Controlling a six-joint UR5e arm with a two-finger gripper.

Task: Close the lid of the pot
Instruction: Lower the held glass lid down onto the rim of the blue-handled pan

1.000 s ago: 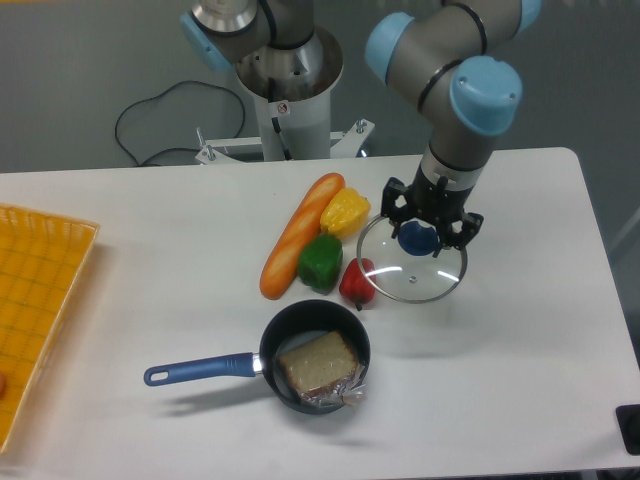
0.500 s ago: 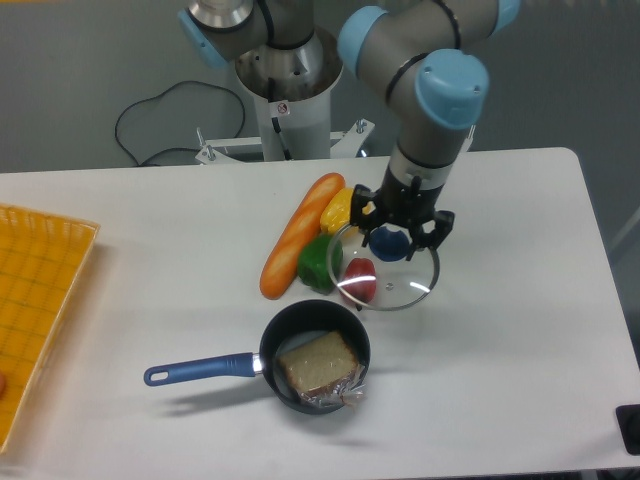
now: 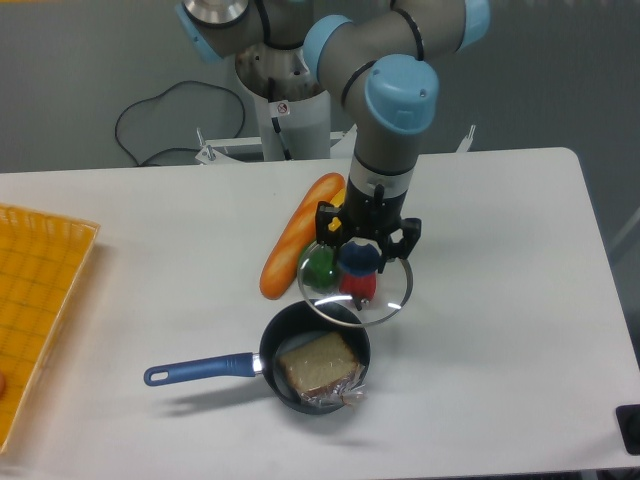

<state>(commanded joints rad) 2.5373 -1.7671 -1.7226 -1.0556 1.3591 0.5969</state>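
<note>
The white counter (image 3: 520, 330) filled most of the view, and the grey arm (image 3: 385, 130) with its blue joint caps reached down over the middle of it from the far side. At the left edge lay a yellow basket (image 3: 40, 300). A long loaf of bread (image 3: 296, 237) lay slantwise just left of the arm. Near the front of the counter sat the pot (image 3: 315, 358) — dark and round, its blue handle pointing left — with a slice of bread in clear wrap (image 3: 318, 365) inside it. The lid (image 3: 355, 287) was held up off the counter, level, its near rim overlapping the pot's far rim in this view; it was not seated on the pot. Seen through the glass were a green pepper (image 3: 320, 268) and a red pepper (image 3: 358, 285), and a yellow pepper (image 3: 340, 197) showed only as a sliver behind the arm. The gripper (image 3: 361, 256) was closed on the lid's blue knob — its black fingers (image 3: 326, 226) stood on either side of it.
</note>
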